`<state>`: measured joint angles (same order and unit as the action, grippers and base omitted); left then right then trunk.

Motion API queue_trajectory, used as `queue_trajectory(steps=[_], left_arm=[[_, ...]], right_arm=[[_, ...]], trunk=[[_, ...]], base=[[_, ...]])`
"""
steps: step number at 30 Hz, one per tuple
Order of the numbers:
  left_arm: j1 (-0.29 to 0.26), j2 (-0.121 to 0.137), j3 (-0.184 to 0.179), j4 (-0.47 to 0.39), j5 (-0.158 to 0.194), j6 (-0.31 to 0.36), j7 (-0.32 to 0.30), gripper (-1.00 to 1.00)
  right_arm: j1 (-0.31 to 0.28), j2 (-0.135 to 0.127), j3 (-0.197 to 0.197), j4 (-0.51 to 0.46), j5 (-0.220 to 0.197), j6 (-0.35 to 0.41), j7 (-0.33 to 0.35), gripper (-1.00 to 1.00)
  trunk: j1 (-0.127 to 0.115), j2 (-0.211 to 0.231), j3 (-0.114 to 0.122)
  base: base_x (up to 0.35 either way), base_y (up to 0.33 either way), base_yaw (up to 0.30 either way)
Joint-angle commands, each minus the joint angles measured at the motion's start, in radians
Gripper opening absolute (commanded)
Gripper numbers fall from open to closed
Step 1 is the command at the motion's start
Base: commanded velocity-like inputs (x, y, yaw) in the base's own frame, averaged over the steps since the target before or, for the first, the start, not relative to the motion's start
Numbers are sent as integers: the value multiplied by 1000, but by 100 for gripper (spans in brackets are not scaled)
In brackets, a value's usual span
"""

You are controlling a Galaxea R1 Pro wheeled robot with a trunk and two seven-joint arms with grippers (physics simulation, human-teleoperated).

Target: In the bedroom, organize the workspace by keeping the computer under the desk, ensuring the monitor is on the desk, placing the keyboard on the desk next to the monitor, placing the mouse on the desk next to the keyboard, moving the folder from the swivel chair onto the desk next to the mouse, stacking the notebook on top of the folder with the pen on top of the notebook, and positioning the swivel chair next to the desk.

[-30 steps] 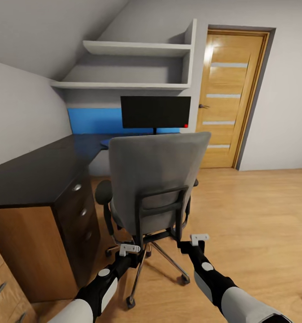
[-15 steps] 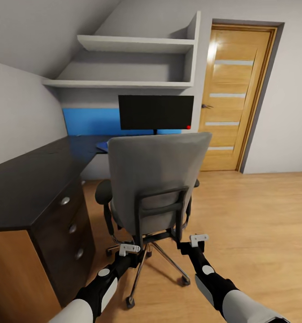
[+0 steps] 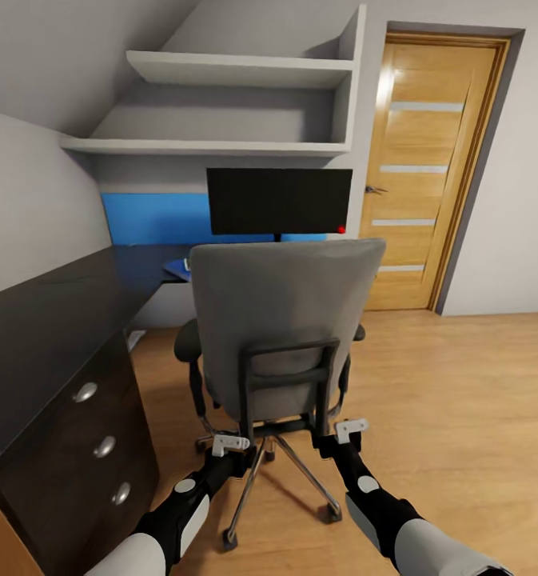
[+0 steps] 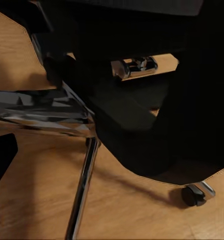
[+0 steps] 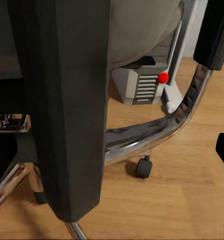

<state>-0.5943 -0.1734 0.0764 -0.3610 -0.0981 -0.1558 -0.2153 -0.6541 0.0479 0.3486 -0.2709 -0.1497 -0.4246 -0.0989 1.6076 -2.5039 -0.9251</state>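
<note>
1. In the bedroom corner under the sloped ceiling: wood floor (image 3: pixel 460 384), grey walls, two white shelves (image 3: pixel 221 148) above a blue back panel, a wooden door (image 3: pixel 432 168) at the right.
2. The desk (image 3: pixel 53 312) – glossy black worktop, L-shaped, drawer unit at the near left end with round knobs. The monitor (image 3: pixel 278 200) stands upright on its far leg, red dot at a lower corner. A sliver of blue beside the chair back may be the folder; can't confirm.
3. The swivel chair (image 3: pixel 280 320) sits just beside the worktop, its back to the robot, hiding the seat and whatever lies on it.
4. The computer (image 5: pixel 144 85) shows past the chair base in the right wrist view – grey case, red dot, on the floor.
5. Left hand (image 3: pixel 231 442) and right hand (image 3: pixel 352 427) are low behind the chair, either side of the black back frame. Spread or pinching – can't tell for either.
6. Risks, as judgement: pushing low on a castered chair could swing or roll it into the drawer unit; an off-centre shove would spin the seat; a jolt could slide anything on the seat off.
</note>
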Motion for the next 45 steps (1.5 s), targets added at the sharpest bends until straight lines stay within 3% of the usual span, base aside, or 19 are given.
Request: queue_trajectory(steps=[1, 15, 45], left_arm=[[-1, -1, 8, 0, -11, -4, -4, 100], [-1, -1, 8, 0, -11, -7, -10, 100], [-1, -1, 8, -2, -11, -8, -11, 100]], right_arm=[[-1, 0, 8, 1, -10, -4, -5, 100], [-1, -1, 7, 1, -8, -5, -5, 100], [-1, -1, 8, 1, -8, -2, -5, 100]], trunk=[[0, 0, -1], [0, 0, -1], [0, 0, -1]], base=[[331, 0, 33], [125, -4, 61], [323, -4, 0]])
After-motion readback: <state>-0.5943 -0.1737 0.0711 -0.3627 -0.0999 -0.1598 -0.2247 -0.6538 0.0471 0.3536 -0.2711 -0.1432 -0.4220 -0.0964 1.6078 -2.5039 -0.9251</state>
